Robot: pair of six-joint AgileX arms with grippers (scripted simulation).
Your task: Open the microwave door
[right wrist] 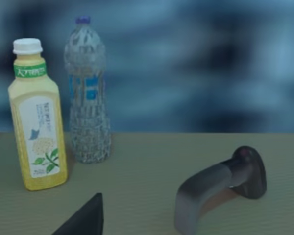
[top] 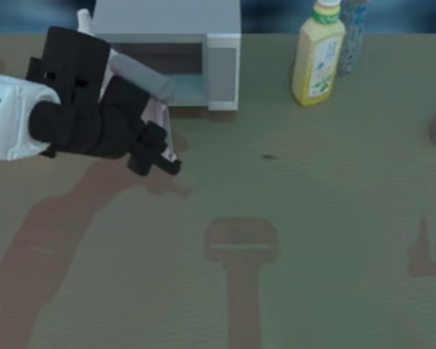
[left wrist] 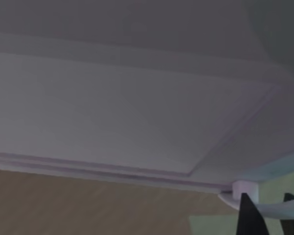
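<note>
- Microwave [top: 203,43]: boxy light-grey appliance at the table's far edge, left of centre in the top view; plain control panel [top: 223,69] on its right side, dark cavity with a teal floor exposed.
- Microwave door [top: 142,76]: silver-framed panel with a greyish window, swung out toward the microwave's front left, mostly hidden under the arm in the top view. The left wrist view alone shows its broad grey face [left wrist: 112,112] close up, with a pale edge piece near the fingertips.
- Left gripper [top: 156,153]: black, in front of the microwave's left corner, just beside the door; white-and-black arm reaching in level from the left. Two dark fingertips [left wrist: 247,215] show slightly apart; whether they clamp anything cannot be told.
- Right gripper: only one dark fingertip [right wrist: 85,220] shows; fingers' state cannot be told.
- Yellow juice bottle with white cap [top: 317,54], right of the microwave; clear textured water bottle [top: 352,33] just beside it.
- Dark curved metal handle-like piece [right wrist: 220,188] on the olive tabletop [top: 312,218], clear only in the right wrist view.
</note>
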